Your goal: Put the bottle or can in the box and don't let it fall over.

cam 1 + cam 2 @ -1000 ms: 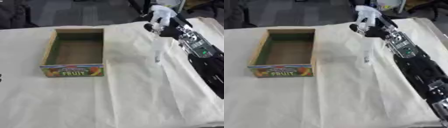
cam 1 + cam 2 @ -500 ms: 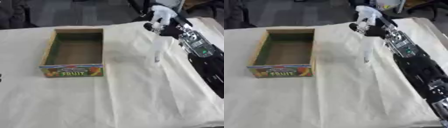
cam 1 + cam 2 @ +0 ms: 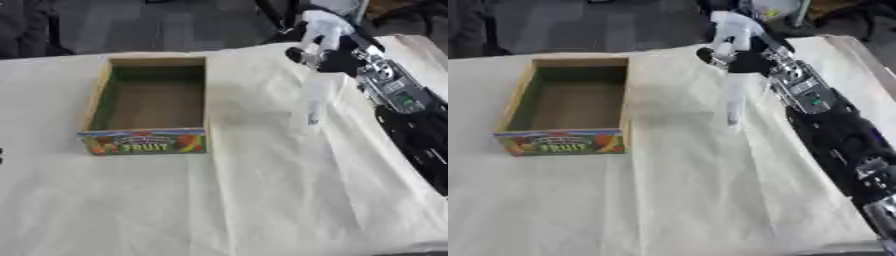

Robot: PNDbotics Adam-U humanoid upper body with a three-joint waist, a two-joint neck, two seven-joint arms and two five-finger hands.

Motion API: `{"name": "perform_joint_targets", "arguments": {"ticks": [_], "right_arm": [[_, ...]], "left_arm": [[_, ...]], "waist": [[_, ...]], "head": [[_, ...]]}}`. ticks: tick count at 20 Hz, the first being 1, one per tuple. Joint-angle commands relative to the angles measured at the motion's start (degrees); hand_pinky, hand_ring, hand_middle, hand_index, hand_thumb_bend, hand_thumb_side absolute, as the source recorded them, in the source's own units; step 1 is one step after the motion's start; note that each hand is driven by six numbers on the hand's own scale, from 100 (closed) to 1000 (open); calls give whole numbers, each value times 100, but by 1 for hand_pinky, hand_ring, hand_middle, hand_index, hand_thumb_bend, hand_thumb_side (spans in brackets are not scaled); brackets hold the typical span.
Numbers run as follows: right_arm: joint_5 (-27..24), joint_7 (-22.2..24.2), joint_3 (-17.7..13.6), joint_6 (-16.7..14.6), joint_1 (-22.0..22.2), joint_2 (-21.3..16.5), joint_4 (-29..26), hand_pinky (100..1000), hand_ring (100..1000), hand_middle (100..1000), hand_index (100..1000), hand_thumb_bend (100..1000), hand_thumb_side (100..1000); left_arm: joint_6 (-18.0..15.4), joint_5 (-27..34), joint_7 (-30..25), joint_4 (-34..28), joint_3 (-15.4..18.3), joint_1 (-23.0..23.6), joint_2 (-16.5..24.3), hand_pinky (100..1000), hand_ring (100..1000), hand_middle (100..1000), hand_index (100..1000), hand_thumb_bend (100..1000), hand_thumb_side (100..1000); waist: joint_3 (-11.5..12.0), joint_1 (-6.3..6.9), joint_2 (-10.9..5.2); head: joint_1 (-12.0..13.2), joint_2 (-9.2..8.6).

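An open cardboard box (image 3: 150, 102) with a colourful "FRUIT" label on its front stands at the left middle of the cloth-covered table (image 3: 219, 200). To its right is a slim, clear bottle (image 3: 313, 97), upright, its bottom at the cloth. My right hand (image 3: 313, 47) is at the bottle's top, with the fingers curled around it. The black right arm (image 3: 833, 125) runs in from the lower right. A dark sliver of my left hand (image 3: 2, 155) shows at the left edge.
The cream cloth is creased, with a fold running down beside the bottle. The table's far edge lies just behind the box and the hand, with dark floor and chair legs (image 3: 280, 15) beyond.
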Motion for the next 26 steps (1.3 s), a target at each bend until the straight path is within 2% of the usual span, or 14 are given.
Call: {"name": "perform_joint_targets", "arguments": {"ticks": [1, 5, 6, 7, 10, 12, 13, 14, 17, 21, 26], "right_arm": [[-39, 31, -32, 13, -96, -172, -119, 805, 643, 549, 876, 447, 127], [-75, 28, -34, 34, -87, -174, -121, 752, 564, 472, 785, 405, 100], [-87, 28, -33, 39, -84, -175, -122, 752, 564, 472, 785, 405, 100], [-102, 27, -32, 45, -82, -174, -124, 724, 518, 425, 723, 364, 100], [-151, 18, -30, 67, -77, -178, -135, 694, 461, 355, 648, 315, 100], [-174, 5, -28, 80, -74, -182, -149, 690, 452, 343, 635, 306, 100], [-184, -3, -27, 89, -73, -184, -157, 669, 410, 297, 586, 278, 100], [-193, -10, -25, 97, -72, -185, -165, 667, 406, 293, 582, 276, 100], [-220, -45, -22, 124, -72, -188, -192, 629, 333, 209, 485, 228, 100], [-257, -126, -16, 152, -85, -189, -246, 609, 304, 173, 434, 199, 100], [-275, -241, 8, 181, -137, -156, -307, 605, 300, 169, 426, 192, 100]], "left_arm": [[-5, -6, -20, -94, -14, -44, 72, 718, 672, 755, 840, 463, 765], [-5, -6, -17, -94, -13, -47, 72, 718, 672, 755, 839, 463, 765], [-5, -6, -17, -94, -13, -47, 72, 718, 672, 755, 839, 463, 765], [-5, -6, -16, -94, -13, -47, 71, 718, 672, 755, 839, 464, 766], [-5, -6, -16, -93, -12, -48, 71, 718, 672, 755, 839, 460, 770], [-5, -6, -13, -94, -11, -48, 71, 718, 672, 755, 839, 463, 766], [-5, -6, -13, -93, -11, -48, 71, 718, 672, 755, 839, 463, 766], [-5, -6, -13, -93, -11, -49, 71, 718, 672, 755, 839, 463, 766], [-5, -6, -11, -93, -10, -49, 70, 718, 672, 755, 839, 463, 766], [-7, -5, -9, -94, -9, -49, 70, 718, 672, 754, 839, 463, 766], [-6, -6, -9, -90, -10, -45, 68, 718, 672, 754, 839, 463, 766]], "waist": [[8, -11, -77], [11, -16, -78], [11, -17, -78], [12, -18, -79], [12, -20, -80], [13, -22, -81], [13, -22, -81], [14, -23, -81], [13, -24, -82], [15, -26, -84], [25, -27, -91]], "head": [[-21, -71], [-20, -78], [-20, -80], [-20, -81], [-17, -83], [-18, -86], [-19, -87], [-19, -87], [-15, -87], [-11, -91], [-19, -92]]}}
